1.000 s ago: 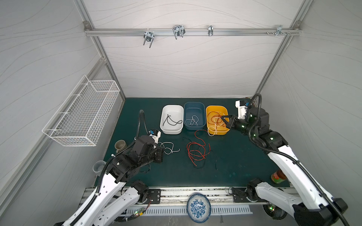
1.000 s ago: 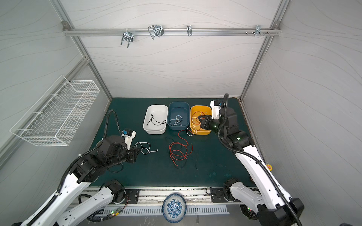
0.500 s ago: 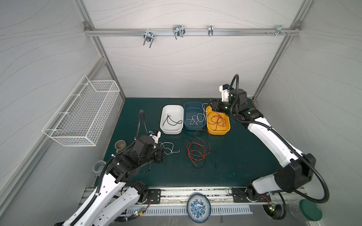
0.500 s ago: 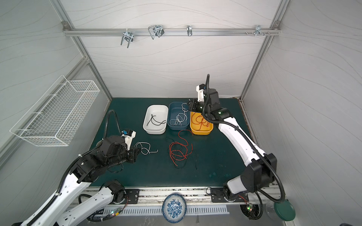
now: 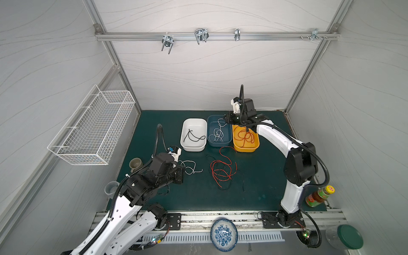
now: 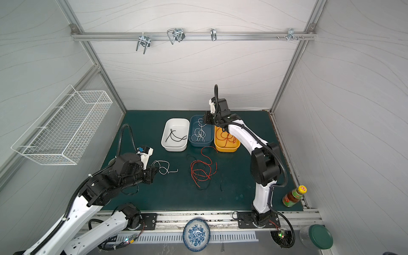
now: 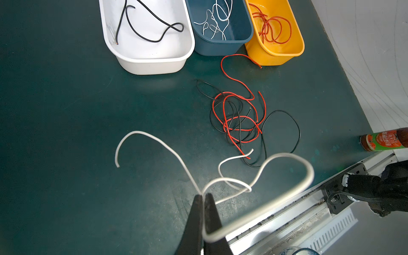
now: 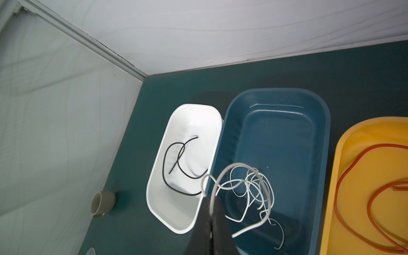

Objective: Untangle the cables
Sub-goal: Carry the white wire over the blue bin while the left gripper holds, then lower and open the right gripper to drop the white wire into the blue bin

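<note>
Left wrist view shows the left claw (image 7: 203, 195) pinched shut on a white cable (image 7: 136, 132), its loops near the red-black tangle (image 7: 223, 110) on the worktop (image 7: 66, 132). The right claw (image 8: 210, 198) is clamped shut on a second cable (image 8: 238, 164), white too, above the blue tray (image 8: 287, 132). On release the springy loops may flop over the tray rim, or the left's trailing end may snag the tangle

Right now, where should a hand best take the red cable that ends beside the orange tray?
Its free tail before the orange tray, from straight above: that stretch lies alone on the mat; further on it crosses black cables.
</note>
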`<state>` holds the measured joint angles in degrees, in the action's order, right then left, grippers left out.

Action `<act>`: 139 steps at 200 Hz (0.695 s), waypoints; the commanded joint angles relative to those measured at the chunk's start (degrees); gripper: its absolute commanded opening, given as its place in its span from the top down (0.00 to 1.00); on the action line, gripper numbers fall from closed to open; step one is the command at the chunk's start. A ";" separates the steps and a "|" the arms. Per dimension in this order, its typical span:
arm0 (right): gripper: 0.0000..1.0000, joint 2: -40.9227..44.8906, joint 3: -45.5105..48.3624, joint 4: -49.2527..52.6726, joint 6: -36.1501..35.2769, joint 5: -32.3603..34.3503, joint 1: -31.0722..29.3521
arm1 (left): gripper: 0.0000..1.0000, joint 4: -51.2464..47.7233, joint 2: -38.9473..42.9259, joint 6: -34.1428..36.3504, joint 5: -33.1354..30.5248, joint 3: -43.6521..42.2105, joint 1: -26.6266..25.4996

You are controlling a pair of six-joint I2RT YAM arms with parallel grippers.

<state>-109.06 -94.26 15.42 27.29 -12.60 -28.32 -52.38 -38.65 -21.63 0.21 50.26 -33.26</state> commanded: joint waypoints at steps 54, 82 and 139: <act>1.00 -10.03 -1.19 0.02 -1.25 -0.19 -1.04 | 1.00 2.32 0.05 0.42 -0.21 0.00 0.34; 1.00 -12.08 -1.19 0.64 -1.82 0.03 -1.10 | 1.00 2.36 -0.12 0.45 -0.12 0.00 0.38; 1.00 -14.66 -1.67 2.19 -3.80 0.77 -2.09 | 1.00 2.31 -0.36 0.48 0.06 -0.05 0.30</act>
<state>-121.95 -94.43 15.55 25.50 -12.45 -29.30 -52.34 -38.76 -21.63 0.23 49.98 -33.23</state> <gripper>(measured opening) 0.046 0.047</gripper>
